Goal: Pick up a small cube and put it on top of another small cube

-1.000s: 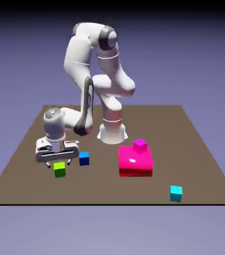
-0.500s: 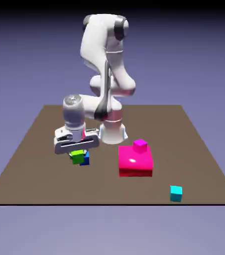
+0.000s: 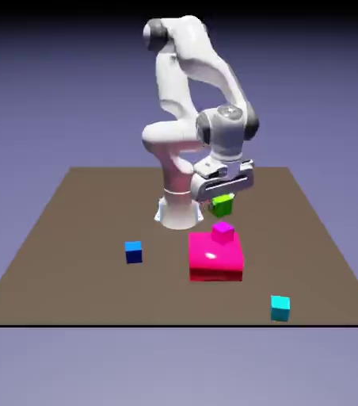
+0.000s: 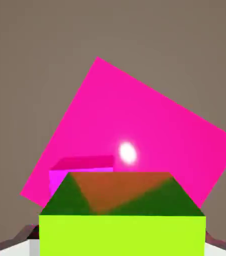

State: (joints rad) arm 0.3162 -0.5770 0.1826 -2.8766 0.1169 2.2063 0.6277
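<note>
Exterior view has the white arm (image 3: pixel 184 95) bent over the middle of the brown counter (image 3: pixel 63 238), its gripper (image 3: pixel 222 198) hanging in the air with the jaws clamped on the lime-green cube (image 3: pixel 222 205). That cube is held clear of the counter, just above the small magenta cube (image 3: pixel 223 231) and not touching it. The magenta cube sits on the far edge of the flat pink-red block (image 3: pixel 215 256). Off toward the exterior view's left lies the dark-blue cube (image 3: pixel 133 252), alone on the counter, and the cyan cube (image 3: pixel 280 307) rests near the front edge, well apart from the rest.

From the hand view, the lime-green cube (image 4: pixel 122 220) fills the bottom, hiding the fingertips, with the magenta cube (image 4: pixel 70 170) peeking out behind its upper left corner and the pink-red block (image 4: pixel 150 120) spread beneath.

A second ago the gripper was low at the exterior view's left with the green cube on the counter beside the blue one; now it has carried it up and across to the block.
</note>
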